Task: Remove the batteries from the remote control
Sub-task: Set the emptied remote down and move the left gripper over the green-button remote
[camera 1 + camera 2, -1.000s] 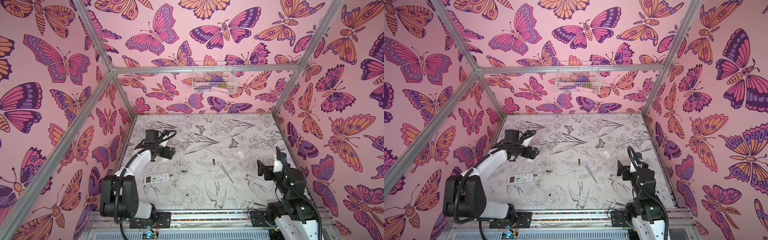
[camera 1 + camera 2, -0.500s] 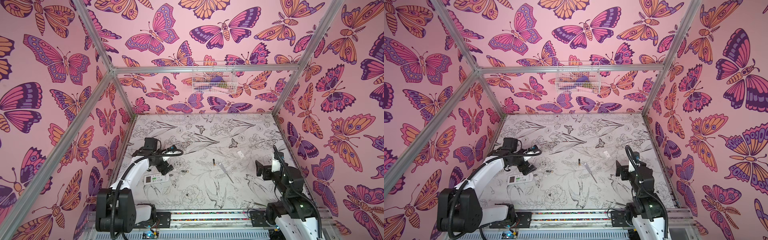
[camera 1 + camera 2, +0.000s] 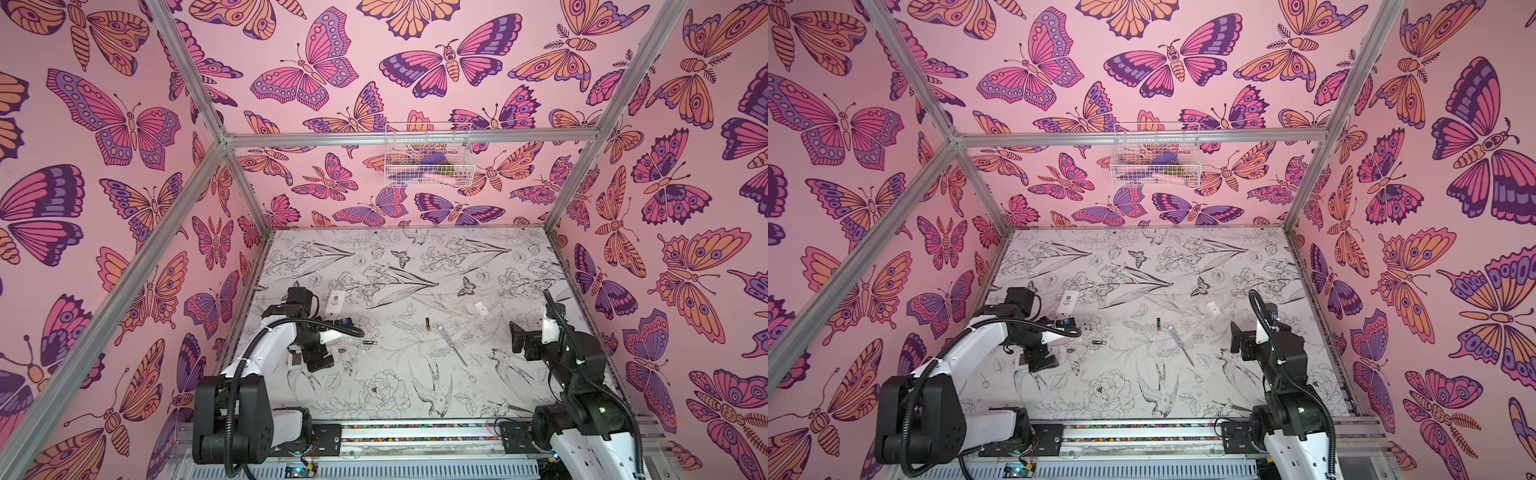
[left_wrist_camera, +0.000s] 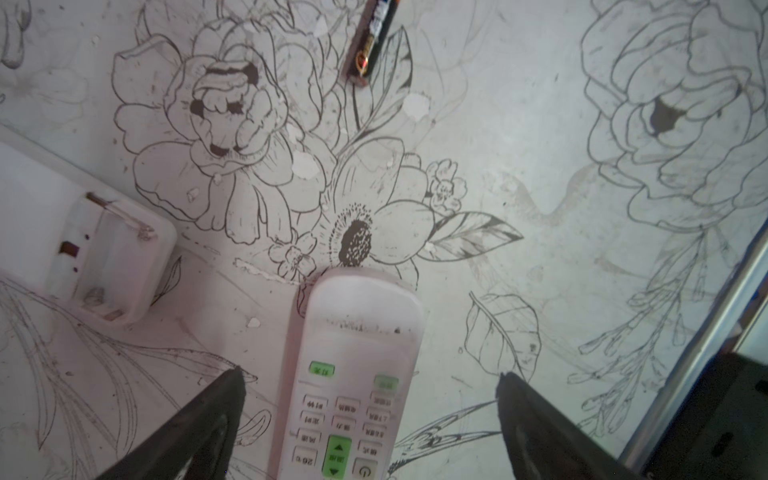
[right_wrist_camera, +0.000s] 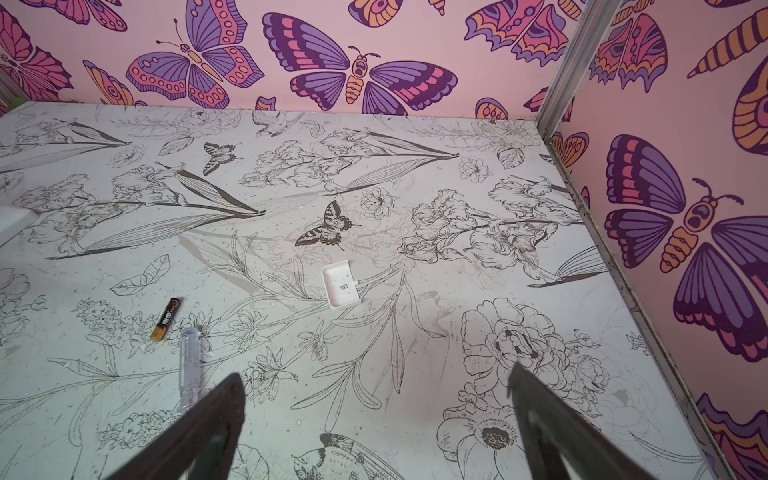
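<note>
Through my feed the two arms look like twins: the left arm (image 3: 272,347) and right arm (image 3: 582,455) pair glossy white shells with chunky black joint housings. A ribbed black hose (image 3: 320,322) runs along the left one, a second hose (image 3: 555,316) along the right. I see a black base plate (image 3: 328,440) dotted with screws and a small green light (image 3: 601,409) on the right arm. The left hand (image 4: 370,374) and right hand (image 5: 374,372) have dark, tapered fingers (image 5: 199,424)
</note>
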Available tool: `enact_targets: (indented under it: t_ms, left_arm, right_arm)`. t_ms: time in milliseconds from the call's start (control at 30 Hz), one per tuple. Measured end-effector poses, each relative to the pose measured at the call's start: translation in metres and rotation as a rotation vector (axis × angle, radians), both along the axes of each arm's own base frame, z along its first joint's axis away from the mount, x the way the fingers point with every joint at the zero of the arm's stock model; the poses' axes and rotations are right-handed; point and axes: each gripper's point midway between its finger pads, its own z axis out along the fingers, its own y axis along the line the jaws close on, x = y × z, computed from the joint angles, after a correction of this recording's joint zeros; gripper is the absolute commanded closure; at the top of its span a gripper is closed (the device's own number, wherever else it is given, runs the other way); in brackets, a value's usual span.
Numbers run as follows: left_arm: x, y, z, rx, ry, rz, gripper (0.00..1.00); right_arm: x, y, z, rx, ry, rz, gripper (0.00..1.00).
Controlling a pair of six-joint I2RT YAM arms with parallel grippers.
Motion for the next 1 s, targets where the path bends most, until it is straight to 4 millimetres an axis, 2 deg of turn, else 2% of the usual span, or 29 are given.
enact_targets:
  t_ms: [233,500,667,833,1000]
  left_arm:
    - [-0.005,0.027,-0.014,0.063,0.041,-0.012,0.04]
    - [-0.008,0.041,-0.029,0.091,0.067,-0.041,0.05]
    - [-0.007,0.048,-0.043,0.101,0.101,-0.069,0.14]
    - [0.002,0.05,-0.044,0.103,0.086,-0.074,0.19]
    - [0.006,0.05,-0.044,0.102,0.07,-0.079,0.33]
  right_arm:
    - [0.0,0.001,0.0,-0.004,0.0,0.01,0.01]
    - [0.0,0.002,0.0,-0.006,-0.001,0.017,0.01]
    - [0.0,0.003,0.0,-0.006,-0.001,0.018,0.01]
    - [0.0,0.003,0.0,-0.006,-0.001,0.018,0.01]
    - [0.0,0.003,0.0,-0.006,-0.001,0.018,0.01]
